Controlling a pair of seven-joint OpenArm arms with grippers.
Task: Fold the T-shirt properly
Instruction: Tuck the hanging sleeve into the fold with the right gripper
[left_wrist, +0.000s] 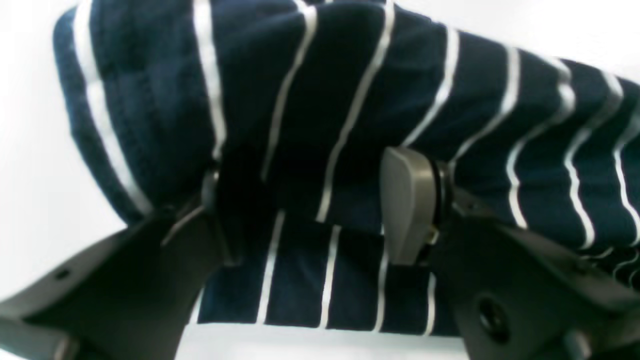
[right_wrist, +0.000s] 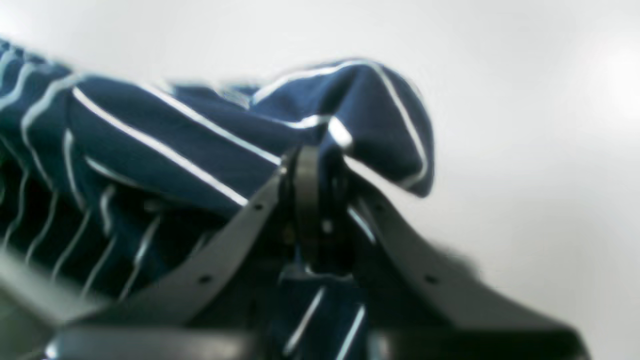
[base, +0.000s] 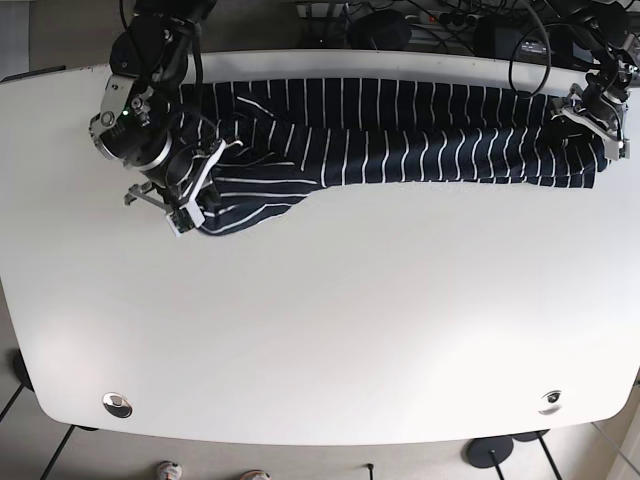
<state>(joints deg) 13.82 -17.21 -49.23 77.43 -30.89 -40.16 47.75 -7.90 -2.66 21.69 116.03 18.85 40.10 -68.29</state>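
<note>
Navy white-striped T-shirt (base: 400, 130) lies stretched along the far edge of the white bench (base: 330, 320), from 10 to 2 o'clock in the base view. Right gripper (base: 190, 205) at 10 o'clock, fingers (right_wrist: 307, 200) pressed together pinching a bunched fold of the shirt. Left gripper (base: 590, 115) at 2 o'clock on the other end; its fingers (left_wrist: 407, 205) are spread over the striped fabric, cloth lying between them.
</note>
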